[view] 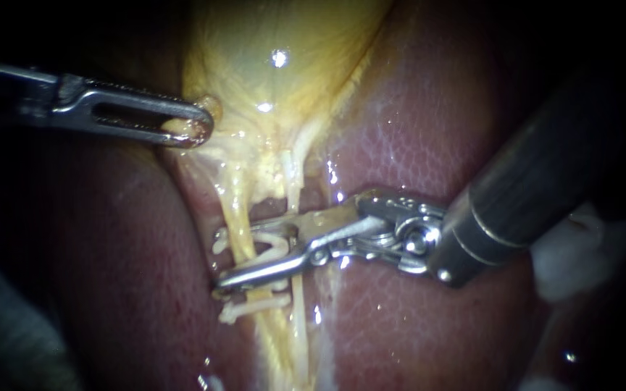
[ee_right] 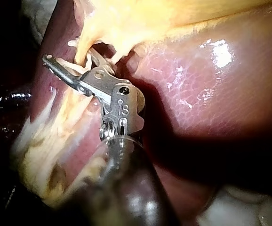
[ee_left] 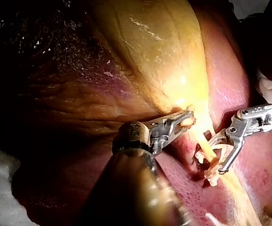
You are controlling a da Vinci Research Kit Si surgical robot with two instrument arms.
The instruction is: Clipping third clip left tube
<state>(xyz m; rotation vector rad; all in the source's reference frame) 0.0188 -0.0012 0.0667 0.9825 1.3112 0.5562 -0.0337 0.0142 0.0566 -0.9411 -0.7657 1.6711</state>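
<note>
**At the left tube: clip placement in progress**

Across the left tube (view: 235, 217), the right instrument (view: 244, 255) is positioned with its jaws apart, one on each side of the tube and at a slant to it. Whether a clip is seated between them cannot be confirmed. One white clip (view: 249, 308) is seen on the tube just beyond the lower jaw, and a second white clip (view: 219, 240) just on the gallbladder side of it. The right tube (view: 293, 192) runs close beside the left tube and passes under the same jaws.

Above the left tube, the left instrument (view: 195, 130) is clamped on a fold of the gallbladder (view: 277, 43), and the tube is thereby held taut.

It is judged that the jaws should be squared to the left tube, placed on the gallbladder side of the two clips and kept off both, with the right tube excluded before closure. Traction should be held steady.

On either side of the left tube, the liver (view: 414, 108) is wet and glistening, so slippage is to be expected. Working room is tight. A white mass (view: 581, 253) lies well to the right of the tube. Beyond that, only darkness is shown.
</note>
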